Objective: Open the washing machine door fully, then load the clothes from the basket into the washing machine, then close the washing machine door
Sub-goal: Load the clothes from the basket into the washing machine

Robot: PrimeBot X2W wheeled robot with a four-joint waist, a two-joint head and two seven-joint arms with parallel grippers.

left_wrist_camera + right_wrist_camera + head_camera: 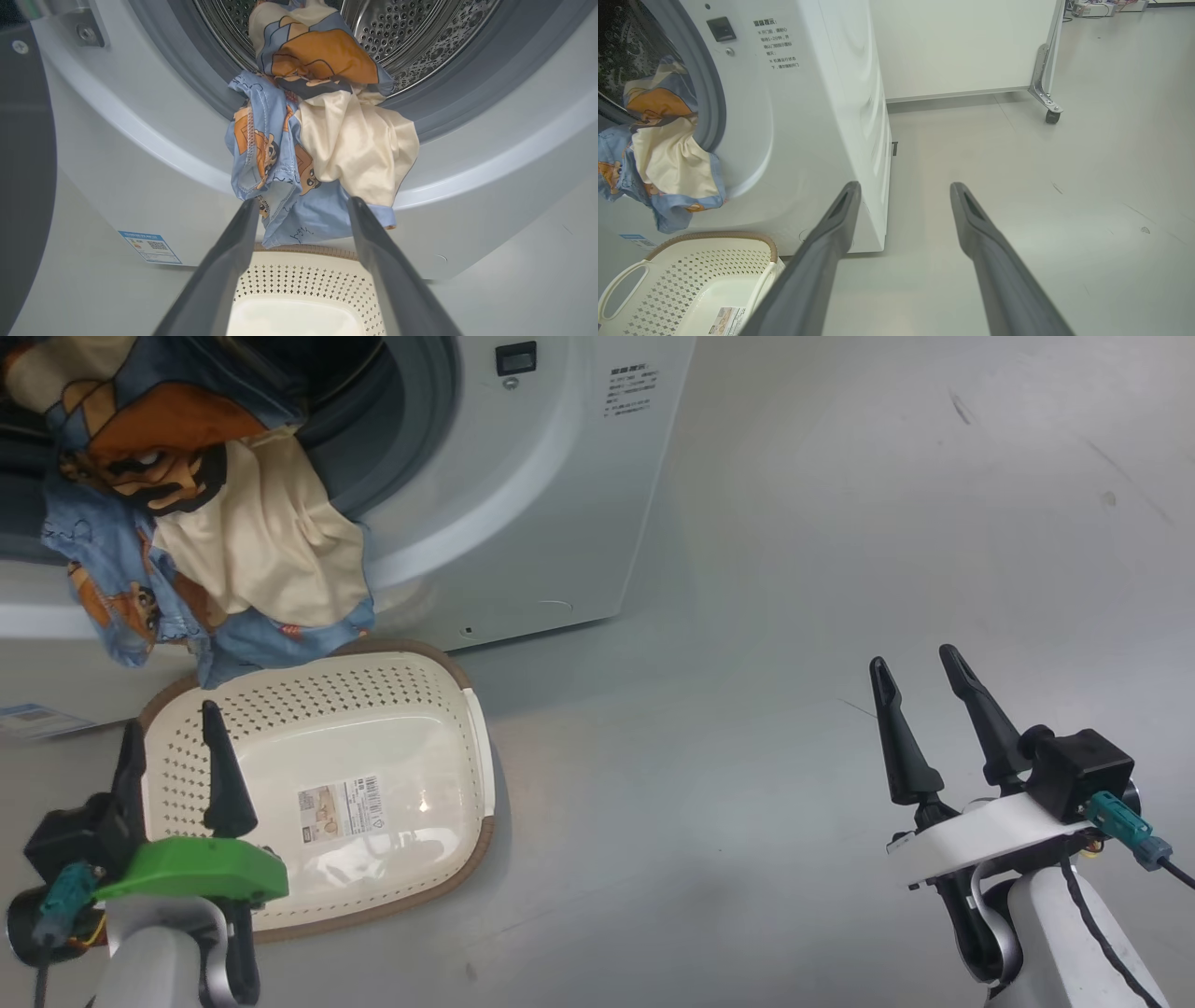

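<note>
The left fingers (224, 784) stood well apart with nothing between them, above the left end of the basket (308, 695). The right fingers (899, 737) were spread too, gripping nothing, over bare floor (794, 569) well to the right of the basket.

The clothes (215, 523) lay ahead of and above the left fingertips. They hung as one bundle half out of the washer (523, 523). The upper end lay in the drum (411, 28). The rest spilled over the gasket (187, 56) and down the white front. The bundle's long axis ran up and down, its blue lower hem pointing at the basket's far rim. In the left wrist view, that hem showed between the two fingertips, just beyond them.

The basket sat on the floor against the washer's foot, open side up. Its long axis ran left to right, along the washer's front, and a label (343, 809) lay on its floor. The door (23, 163) stood swung open, left of the left fingers.
</note>
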